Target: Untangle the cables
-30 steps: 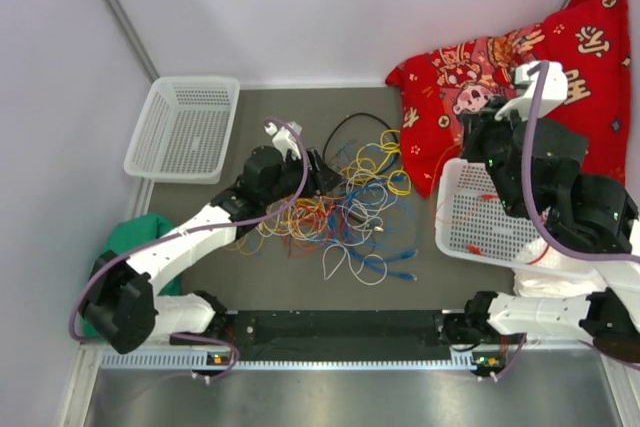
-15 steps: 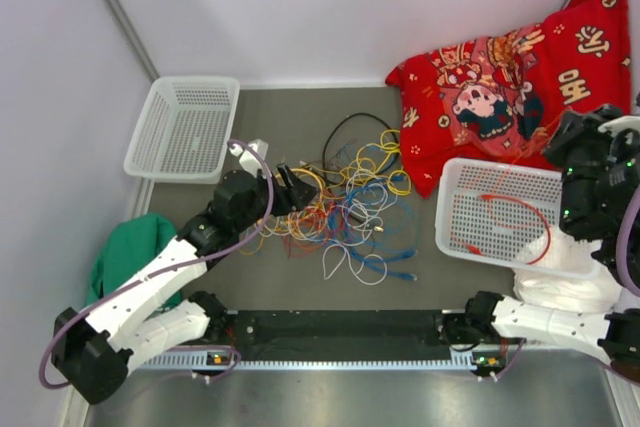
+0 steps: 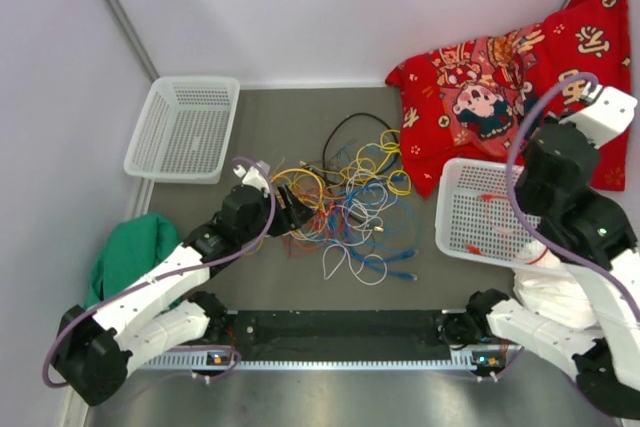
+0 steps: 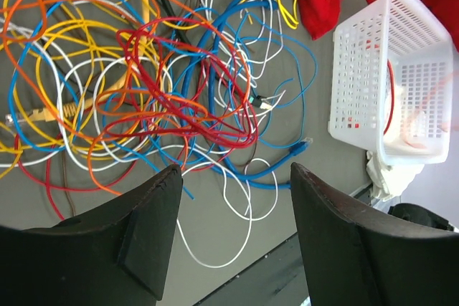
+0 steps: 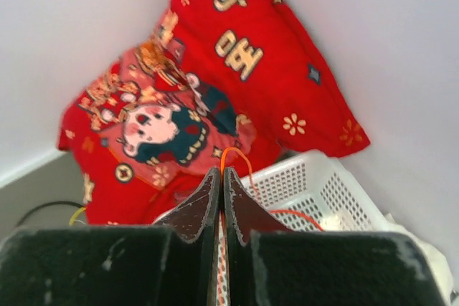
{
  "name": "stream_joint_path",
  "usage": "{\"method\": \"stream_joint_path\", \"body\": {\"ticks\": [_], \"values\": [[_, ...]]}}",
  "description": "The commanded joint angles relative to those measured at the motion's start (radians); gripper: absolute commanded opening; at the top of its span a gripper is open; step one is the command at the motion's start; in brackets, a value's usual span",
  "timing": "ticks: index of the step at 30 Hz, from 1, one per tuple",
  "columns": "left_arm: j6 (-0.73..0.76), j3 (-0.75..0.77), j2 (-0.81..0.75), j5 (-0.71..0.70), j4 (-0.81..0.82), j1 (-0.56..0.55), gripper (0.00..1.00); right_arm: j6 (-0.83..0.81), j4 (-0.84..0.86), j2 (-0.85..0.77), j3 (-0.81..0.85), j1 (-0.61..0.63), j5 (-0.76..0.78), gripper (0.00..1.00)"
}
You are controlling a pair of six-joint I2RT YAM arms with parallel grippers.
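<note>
Pulled my left gripper (image 4: pixel 235 173) nearer, open and empty, cables (image 4: pixel 179 91) just to its right; right gripper (image 5: pixel 221 173) pinches orange cable (image 5: pixel 233 154).

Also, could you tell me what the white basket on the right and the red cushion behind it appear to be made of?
White basket: looks like rigid moulded plastic, slightly glossy, with a regular grid of perforations. Red cushion: seemingly woven fabric, matte, printed, creased and slumping softly.

White walls (image 3: pixel 330 7) enclose the cell on three sides. A metal post (image 3: pixel 115 7) marks the rear left corner. The table (image 3: pixel 290 112) is dark grey-brown, evenly lit, with a metal strip (image 3: pixel 330 397) along its near edge.
</note>
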Motion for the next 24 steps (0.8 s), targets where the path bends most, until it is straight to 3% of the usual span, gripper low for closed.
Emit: {"method": "stream_joint_path", "body": {"ticks": [1,7,13,14,15,17,18,21,24], "values": [[-0.021,-0.015,-0.041,0.009,0.016,0.001,0.66,0.198,-0.106,0.039,-0.101,-0.238,-0.311,0.00],[-0.014,-0.020,-0.046,-0.003,-0.007,-0.001,0.66,0.292,-0.052,0.068,-0.253,-0.397,-0.448,0.00],[-0.016,-0.021,-0.029,0.009,-0.010,-0.002,0.66,0.351,-0.028,0.053,-0.376,-0.460,-0.605,0.00],[-0.016,-0.021,-0.028,0.009,-0.012,-0.002,0.66,0.347,-0.016,0.027,-0.405,-0.460,-0.629,0.05],[-0.013,-0.020,-0.025,0.008,-0.010,-0.002,0.66,0.347,-0.005,0.013,-0.419,-0.462,-0.675,0.22],[-0.010,-0.015,-0.021,0.006,-0.012,-0.001,0.66,0.344,0.033,-0.034,-0.451,-0.462,-0.717,0.36],[-0.005,-0.012,-0.018,0.005,-0.013,-0.001,0.66,0.344,0.044,-0.045,-0.457,-0.460,-0.752,0.54],[0.001,0.000,-0.012,0.000,-0.020,-0.001,0.66,0.345,0.060,-0.062,-0.454,-0.460,-0.844,0.72],[0.007,0.012,-0.009,-0.009,-0.027,-0.001,0.66,0.345,0.110,-0.059,-0.457,-0.450,-0.997,0.80]]}}
